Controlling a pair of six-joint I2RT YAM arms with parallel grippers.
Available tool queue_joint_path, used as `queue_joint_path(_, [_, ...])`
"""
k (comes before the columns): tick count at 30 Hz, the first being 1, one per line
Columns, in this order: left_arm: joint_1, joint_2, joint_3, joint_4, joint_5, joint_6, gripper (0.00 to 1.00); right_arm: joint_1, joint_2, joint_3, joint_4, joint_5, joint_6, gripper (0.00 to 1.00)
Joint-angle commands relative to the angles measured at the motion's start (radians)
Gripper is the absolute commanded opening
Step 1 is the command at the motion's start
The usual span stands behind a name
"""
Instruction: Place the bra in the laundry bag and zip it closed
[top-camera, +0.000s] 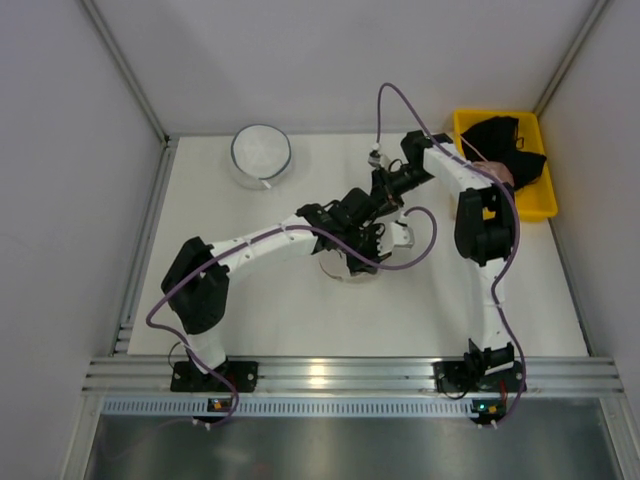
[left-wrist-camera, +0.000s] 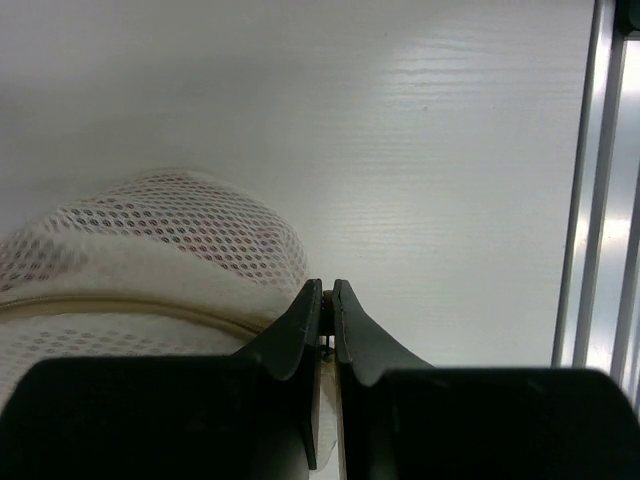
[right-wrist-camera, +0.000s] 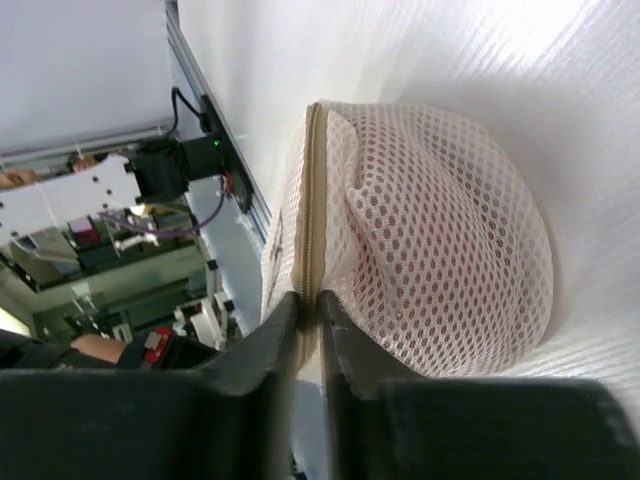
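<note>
Pinching nearly shut, right gripper (right-wrist-camera: 308, 298) has the laundry bag (right-wrist-camera: 440, 230) by its tan zip seam (right-wrist-camera: 312, 200), likely to steady it. Left gripper (left-wrist-camera: 327, 288), jaws almost touching, nips the bag's edge. Something small and dark sits between its tips, maybe the zip pull. Just beyond both tools, bra (right-wrist-camera: 385, 265) shows red through the mesh, so it is inside. Zipping looks to be the step in hand.

The left arm (top-camera: 260, 240) and right arm (top-camera: 455, 175) — white tubes, bulky black joints — are trailing looping purple cables (top-camera: 380, 105); left pincer (left-wrist-camera: 327, 295) and right pincer (right-wrist-camera: 309, 300) are each showing 2 matte-black tapered fingers (left-wrist-camera: 290, 335).
</note>
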Motion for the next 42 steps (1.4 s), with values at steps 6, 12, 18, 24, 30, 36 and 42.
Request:
queue_joint_path(6, [0.001,0.070,0.193,-0.034,0.012,-0.059,0.00,-0.078,-0.088,0.013,-0.051,0.029,-0.097,0.74])
queue_joint_path(12, [0.018,0.127,0.250,-0.034,-0.017,0.002,0.00,-0.120,-0.137,-0.085,-0.261,0.002,-0.273,0.79])
queue_joint_path(18, [0.021,0.170,0.304,-0.034,-0.020,0.038,0.00,-0.039,-0.141,-0.163,-0.288,-0.066,-0.322,0.80])
queue_joint_path(24, [0.022,0.170,0.307,-0.036,-0.014,0.033,0.00,0.024,-0.122,-0.175,-0.288,-0.067,-0.352,0.75])
queue_joint_path(30, [0.021,0.152,0.284,-0.034,-0.008,0.019,0.00,0.043,-0.105,-0.182,-0.286,-0.078,-0.370,0.00])
queue_joint_path(36, [0.010,0.078,0.142,-0.037,0.061,0.033,0.00,0.002,-0.044,-0.093,-0.256,-0.083,-0.309,0.00])
queue_joint_path(42, [-0.028,-0.022,-0.004,-0.042,0.084,0.067,0.00,-0.035,0.009,-0.010,-0.240,-0.077,-0.286,0.00])
